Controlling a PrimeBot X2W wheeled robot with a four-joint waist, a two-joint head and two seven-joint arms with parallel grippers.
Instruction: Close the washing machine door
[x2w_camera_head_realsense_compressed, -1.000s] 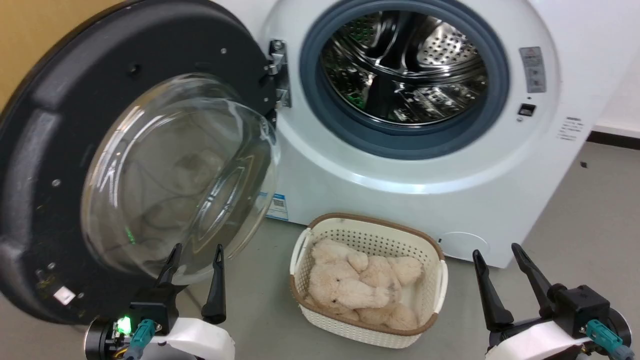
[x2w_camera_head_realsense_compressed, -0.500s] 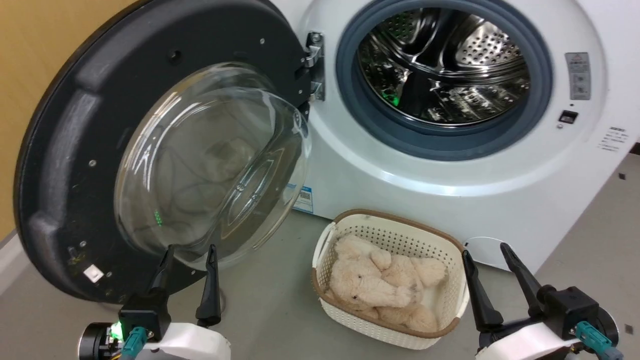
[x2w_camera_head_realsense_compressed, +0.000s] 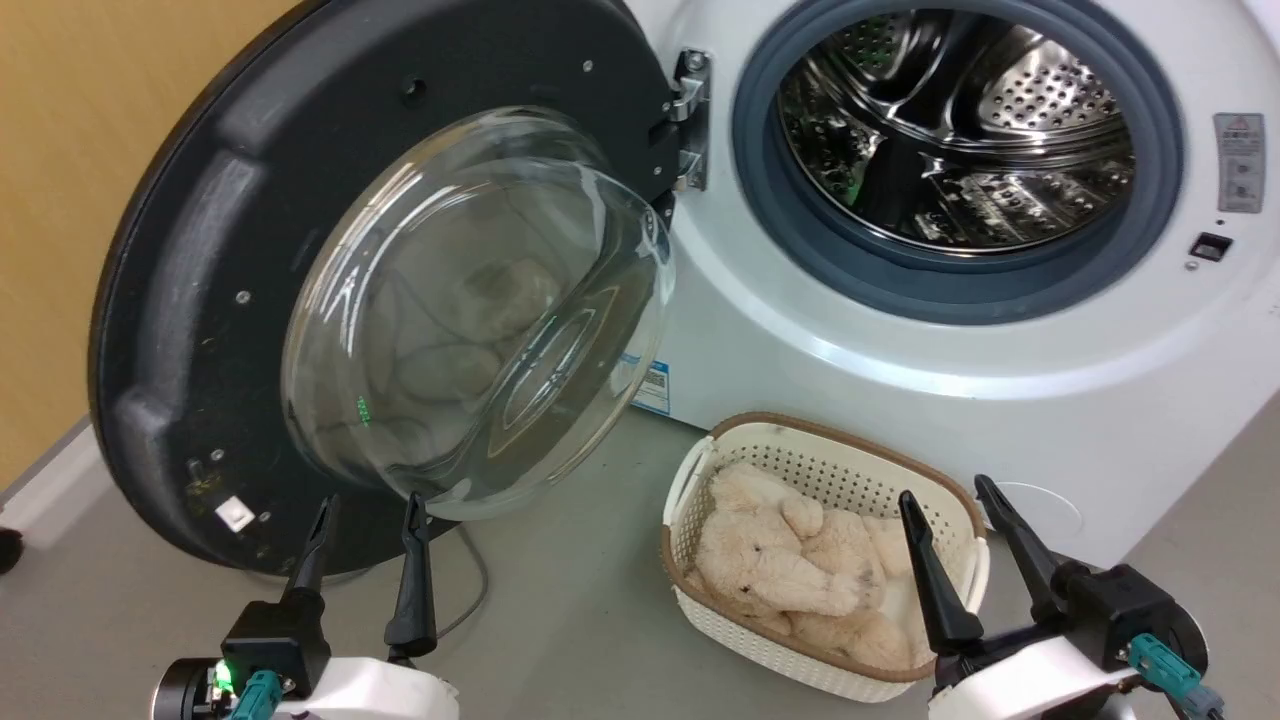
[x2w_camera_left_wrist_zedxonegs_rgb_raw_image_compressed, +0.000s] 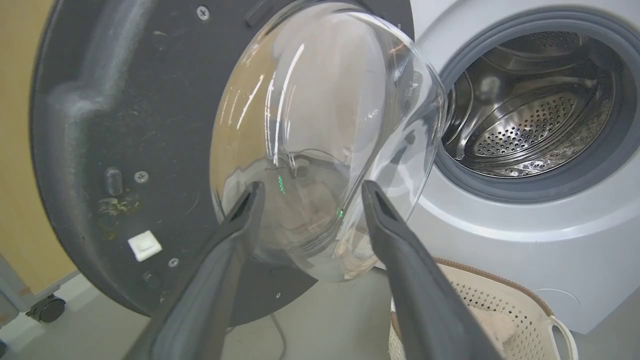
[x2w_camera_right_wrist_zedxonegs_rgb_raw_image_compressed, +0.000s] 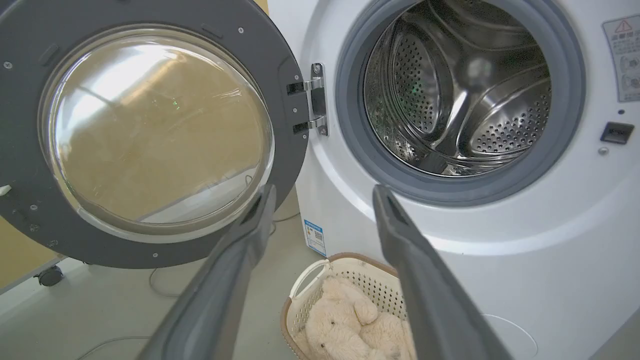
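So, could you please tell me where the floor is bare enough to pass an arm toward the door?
Bare floor lies between the washing machine door and the basket, with a thin cable by the door's lower edge. It is crowded before the washing machine, where the basket sits.

Washing machine door (x2w_camera_head_realsense_compressed: 190, 300): inner ring of dark plastic, matt, faintly grainy, with dusty scuffs and small metal screw heads; its centre bowl (x2w_camera_head_realsense_compressed: 470, 320) is clear glass, smooth and highly glossy with reflections. Hinge (x2w_camera_head_realsense_compressed: 690, 100): bright bare metal. Washing machine (x2w_camera_head_realsense_compressed: 900, 400) casing: white, smooth, semi-gloss. Gasket (x2w_camera_head_realsense_compressed: 800, 240): grey rubber, matt. Drum (x2w_camera_head_realsense_compressed: 980, 130): perforated steel, mirror-polished. Basket (x2w_camera_head_realsense_compressed: 800, 465): cream perforated plastic, brown trim on the rim. Toy (x2w_camera_head_realsense_compressed: 780, 570) inside: beige plush, shaggy. Floor (x2w_camera_head_realsense_compressed: 570, 620): grey, smooth, matt. Fingers of left gripper (x2w_camera_head_realsense_compressed: 370, 500) and right gripper (x2w_camera_head_realsense_compressed: 943, 488): dark, matt, plastic-looking
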